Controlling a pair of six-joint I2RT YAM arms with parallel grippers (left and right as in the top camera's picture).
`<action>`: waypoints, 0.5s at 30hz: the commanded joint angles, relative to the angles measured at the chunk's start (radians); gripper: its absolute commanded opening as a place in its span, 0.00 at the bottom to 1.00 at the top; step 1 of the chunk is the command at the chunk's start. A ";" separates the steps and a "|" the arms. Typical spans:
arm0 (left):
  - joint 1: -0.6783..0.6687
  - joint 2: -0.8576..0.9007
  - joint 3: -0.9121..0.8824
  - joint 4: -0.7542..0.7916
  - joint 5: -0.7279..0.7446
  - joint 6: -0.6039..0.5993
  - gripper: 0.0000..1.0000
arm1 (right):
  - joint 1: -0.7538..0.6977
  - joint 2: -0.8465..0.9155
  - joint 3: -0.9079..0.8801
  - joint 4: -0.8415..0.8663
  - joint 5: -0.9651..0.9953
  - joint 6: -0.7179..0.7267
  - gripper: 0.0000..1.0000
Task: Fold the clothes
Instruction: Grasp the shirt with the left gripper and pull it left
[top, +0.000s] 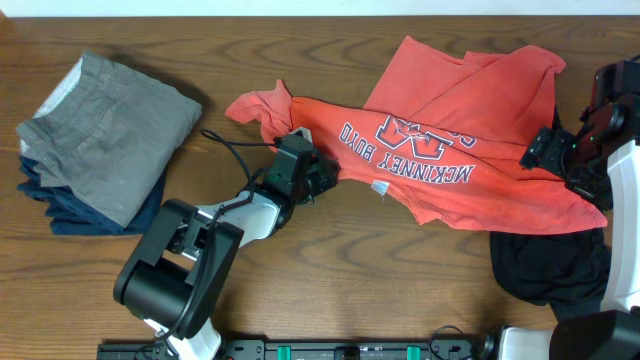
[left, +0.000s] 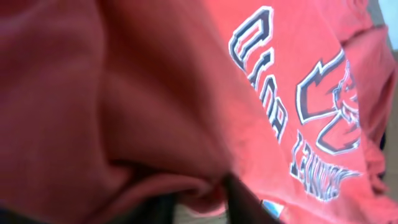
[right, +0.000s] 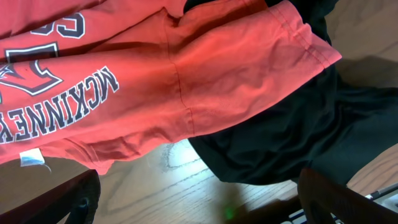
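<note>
Item 1, upper left of the overhead view: folded stack (top: 105, 140), a grey garment on top of navy ones, squared up on the wooden table (top: 400, 290). This part looks done.

Item 2, left of centre: left gripper (top: 318, 178), which appears clenched on a bunched fold at the lower left edge of the shirt.

Item 3, centre to upper right: coral-red T-shirt (top: 450, 100), chest lettering "MCKINNEY" face up. It lies rumpled and askew with one sleeve twisted at its left end, and no fold has been made yet.

Item 4, right edge: right gripper (top: 545, 150), fingers spread wide and holding nothing, over the shirt's right side.

Item 5, lower right: black garment (top: 550, 265), crumpled and partly under the shirt's edge, unfolded.

Remaining, by judgement: flatten and fold the shirt, then the black garment.
</note>
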 joint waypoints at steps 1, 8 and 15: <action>0.010 0.005 -0.001 0.006 -0.038 0.011 0.06 | -0.006 0.000 0.005 -0.002 -0.001 -0.016 0.99; 0.075 -0.122 0.001 -0.110 0.041 0.142 0.06 | -0.006 0.000 0.004 -0.001 0.005 -0.016 0.99; 0.291 -0.480 0.030 -0.451 -0.079 0.357 0.06 | -0.006 0.000 -0.026 0.019 0.006 -0.016 0.99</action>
